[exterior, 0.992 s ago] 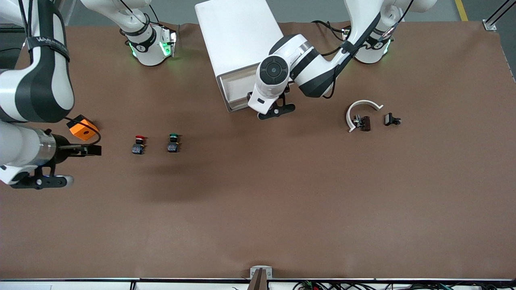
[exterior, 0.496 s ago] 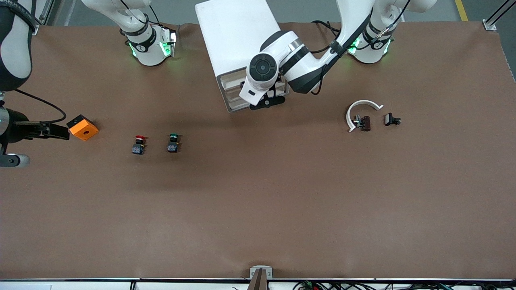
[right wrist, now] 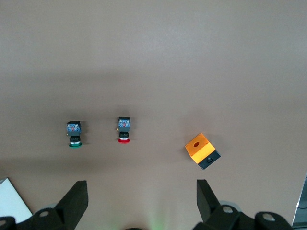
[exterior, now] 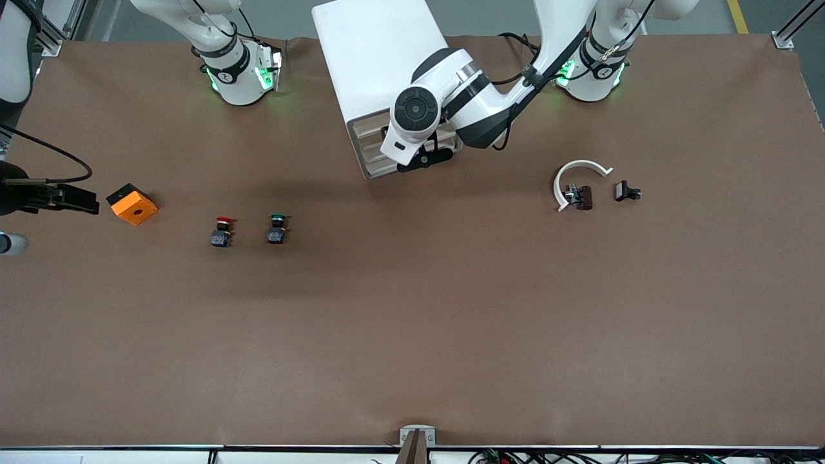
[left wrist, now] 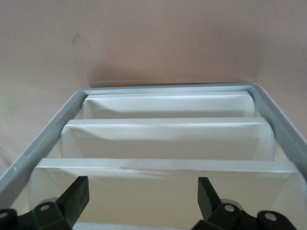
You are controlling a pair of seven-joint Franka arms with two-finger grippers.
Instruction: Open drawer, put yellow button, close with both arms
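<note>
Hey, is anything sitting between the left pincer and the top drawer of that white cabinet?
Nothing visible does. The left pincer sits open right at the drawer front, with only bare drawer face ahead of it. The right pincer waits open over the table near the orange block, well clear of the cabinet.

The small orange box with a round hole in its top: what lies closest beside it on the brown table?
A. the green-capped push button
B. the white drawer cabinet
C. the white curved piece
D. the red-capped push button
D. The red-capped push button lies next to the small orange box, with the green-capped push button past it toward the left arm's end.
</note>
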